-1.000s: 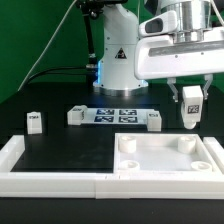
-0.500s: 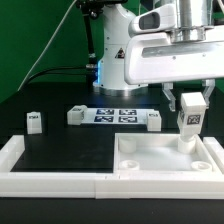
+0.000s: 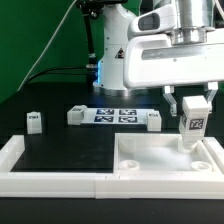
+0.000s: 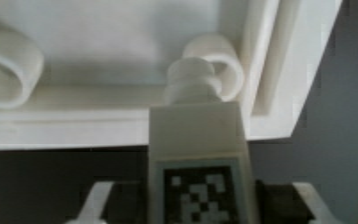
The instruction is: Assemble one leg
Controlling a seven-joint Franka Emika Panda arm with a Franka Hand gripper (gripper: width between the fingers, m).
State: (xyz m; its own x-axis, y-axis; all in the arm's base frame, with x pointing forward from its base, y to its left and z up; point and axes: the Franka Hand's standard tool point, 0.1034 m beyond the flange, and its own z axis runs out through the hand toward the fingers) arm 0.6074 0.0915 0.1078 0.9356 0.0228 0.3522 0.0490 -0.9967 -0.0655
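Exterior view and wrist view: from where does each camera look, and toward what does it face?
Exterior view: off the arm, a little above the table, facing the arm's base; it shows the gripper holding the leg at the tabletop.
Wrist view: on the wrist, looking down along the held leg at a corner hole; of the robot only the fingers show.
Shared: the leg, the tabletop and that corner hole.

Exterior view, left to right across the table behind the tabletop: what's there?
lone leg → second leg → marker board → third leg → held leg in the gripper
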